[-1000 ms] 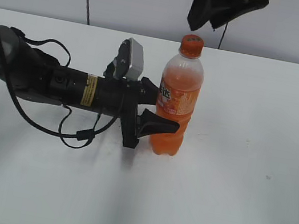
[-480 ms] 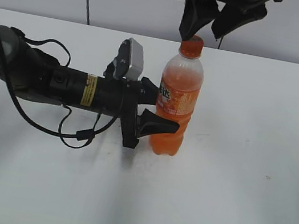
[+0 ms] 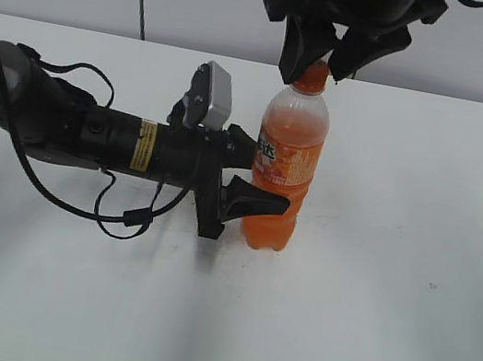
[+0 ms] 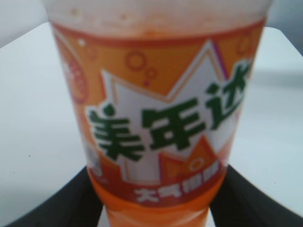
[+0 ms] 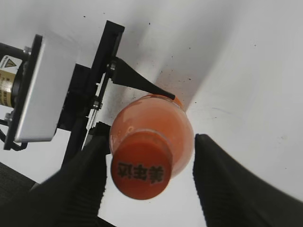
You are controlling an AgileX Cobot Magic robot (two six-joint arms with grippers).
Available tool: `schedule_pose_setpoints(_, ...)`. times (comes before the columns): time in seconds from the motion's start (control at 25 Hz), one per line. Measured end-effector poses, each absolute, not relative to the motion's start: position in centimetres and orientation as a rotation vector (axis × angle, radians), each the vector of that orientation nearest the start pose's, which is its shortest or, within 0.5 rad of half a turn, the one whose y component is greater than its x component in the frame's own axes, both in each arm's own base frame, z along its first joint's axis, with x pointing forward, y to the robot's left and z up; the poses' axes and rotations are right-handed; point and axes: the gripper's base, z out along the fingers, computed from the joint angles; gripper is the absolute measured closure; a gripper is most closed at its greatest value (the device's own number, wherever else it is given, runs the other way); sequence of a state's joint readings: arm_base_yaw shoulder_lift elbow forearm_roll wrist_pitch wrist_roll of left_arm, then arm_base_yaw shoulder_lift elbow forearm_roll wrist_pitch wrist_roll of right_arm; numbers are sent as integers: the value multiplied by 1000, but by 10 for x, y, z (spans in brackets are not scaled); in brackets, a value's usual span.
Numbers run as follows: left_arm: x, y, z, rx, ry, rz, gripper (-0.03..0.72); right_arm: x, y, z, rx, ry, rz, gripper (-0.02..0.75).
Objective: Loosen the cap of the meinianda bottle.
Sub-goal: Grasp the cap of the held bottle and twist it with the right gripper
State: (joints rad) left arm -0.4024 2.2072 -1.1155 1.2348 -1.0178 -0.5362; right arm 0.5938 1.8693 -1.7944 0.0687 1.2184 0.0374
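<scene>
Since a sec ago my right claw [image 3: 321, 56] has come down from above the bottle [image 3: 286, 165] and now straddles the cap [image 3: 311, 75], one finger each side. Right wrist cam: fingers [image 5: 222, 189] are spread apart w/ clear gaps to the cap [image 5: 140, 173] on both sides, not touching it. Left arm hasn't shifted. Left claw [image 3: 261, 176] is clamped on the bottle's lower body at the label, coming in horizontally from the left; left wrist cam shows the label [image 4: 161, 127] filling the view w/ dark finger [image 4: 71, 201] hugging each side. Bottle stands upright on the white surface [image 3: 369, 306], roughly center, cap on, orange liquid up to near the neck.
</scene>
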Motion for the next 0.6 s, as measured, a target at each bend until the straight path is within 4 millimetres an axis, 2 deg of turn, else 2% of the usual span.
schedule_pose_setpoints(0.12, 339, -224, 101, 1292, 1500, -931, 286, 331, 230, 322, -754, 2702, 253, 343)
schedule_pose_setpoints(0.28, 339, -224, 101, 1292, 1500, -931, 286, 330, 231, 321, -752, 2707, 271, 458)
schedule_pose_setpoints(0.4, 339, -224, 101, 1292, 1500, -931, 286, 330, 232, 321, -802, 2690, 264, 459)
schedule_pose_setpoints(0.48, 339, -224, 101, 1292, 1500, -931, 286, 330, 232, 321, -924, 2644, 246, 459)
schedule_pose_setpoints(0.6, 338, -224, 100, 1297, 1499, -931, 286, 330, 232, 321, -1306, 2459, 173, 461)
